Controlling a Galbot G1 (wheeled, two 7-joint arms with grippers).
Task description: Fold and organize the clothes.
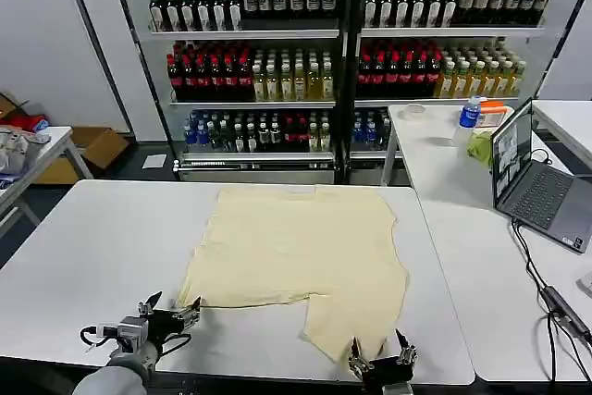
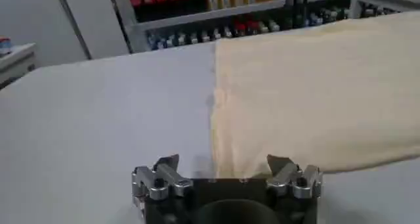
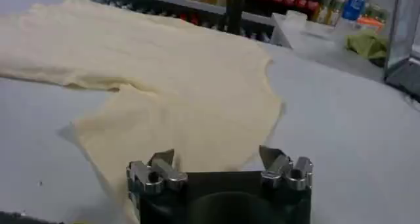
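Right gripper sits at the near table edge, jaws spread wide, nothing held. From its wrist view the fingertips straddle the near tip of the T-shirt, the sleeve flap that hangs closest to the robot. Contact with the fabric: cannot tell, it looks just above or just short of it.

Left gripper is low over the white table, also wide and empty. Left wrist view puts its fingertips just short of the shirt's near-left corner, aligned with the side edge of the cloth.

T-shirt lies flat and folded in half in the middle of the table, pale cream-yellow, folded edge towards the shelving. Near part is uneven: one flap juts towards the right gripper, with a step in the outline between the two grippers.

Step in hand, by my reading: approach for the next fold. Shirt already folded in half lengthwise, so the task is under way.

Next move calls for both grippers to drop onto the near edge, pinch both layers each, and lift together. Risk: the thin fabric slides on the smooth top instead of entering the jaws.

Farther off: side table with laptop, a green cloth, a bottle. Beyond, drink shelves.
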